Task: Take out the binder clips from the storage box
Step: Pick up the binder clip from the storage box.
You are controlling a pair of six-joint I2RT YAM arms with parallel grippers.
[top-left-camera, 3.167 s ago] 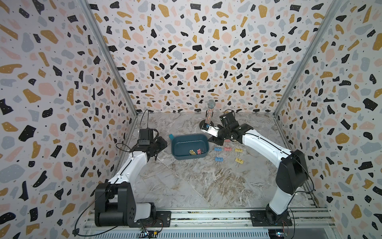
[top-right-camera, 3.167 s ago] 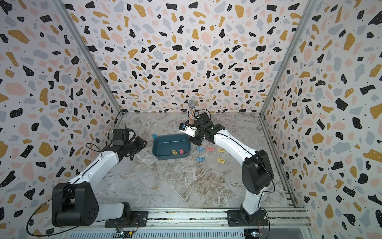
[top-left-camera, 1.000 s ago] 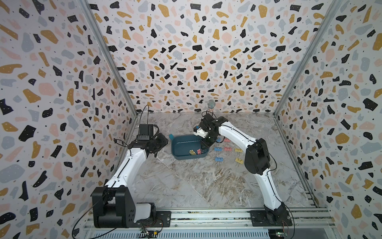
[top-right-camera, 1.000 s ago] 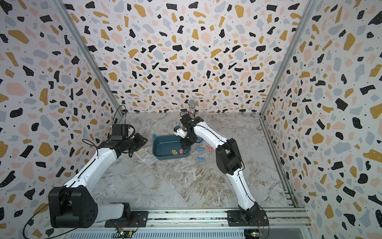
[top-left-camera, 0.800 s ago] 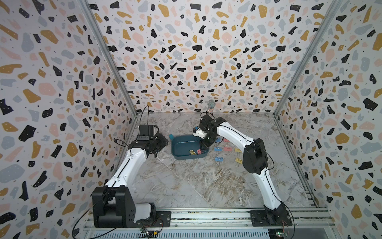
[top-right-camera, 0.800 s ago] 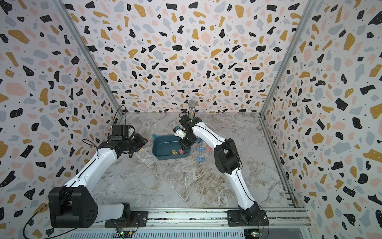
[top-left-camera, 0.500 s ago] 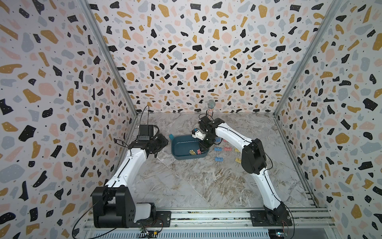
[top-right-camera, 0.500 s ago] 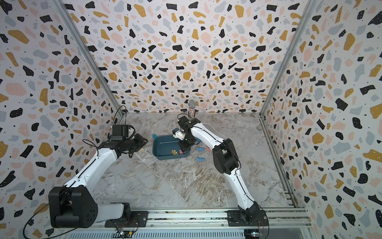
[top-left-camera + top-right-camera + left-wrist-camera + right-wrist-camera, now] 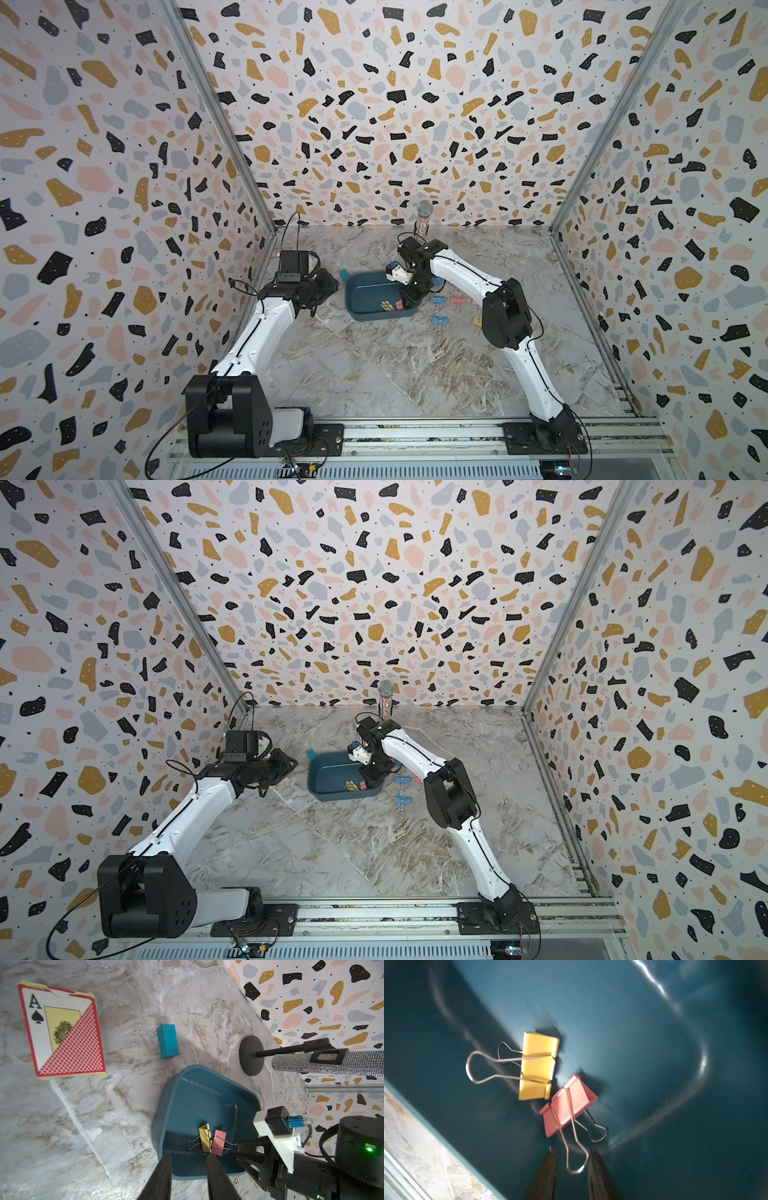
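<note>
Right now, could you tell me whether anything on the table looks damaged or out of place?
The playing-card box looks worn: its corners are frayed, with yellowish tape-like patches. Nothing else stands out.

A glittery microphone stands upright near the frame's centre. A card pack and teal block lie apart.

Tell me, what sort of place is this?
Probably a robot test booth: a left arm and right arm bolted to a metal rail, speckled panels walling in a marble-look tabletop, and staged props such as the storage box with binder clips.
</note>
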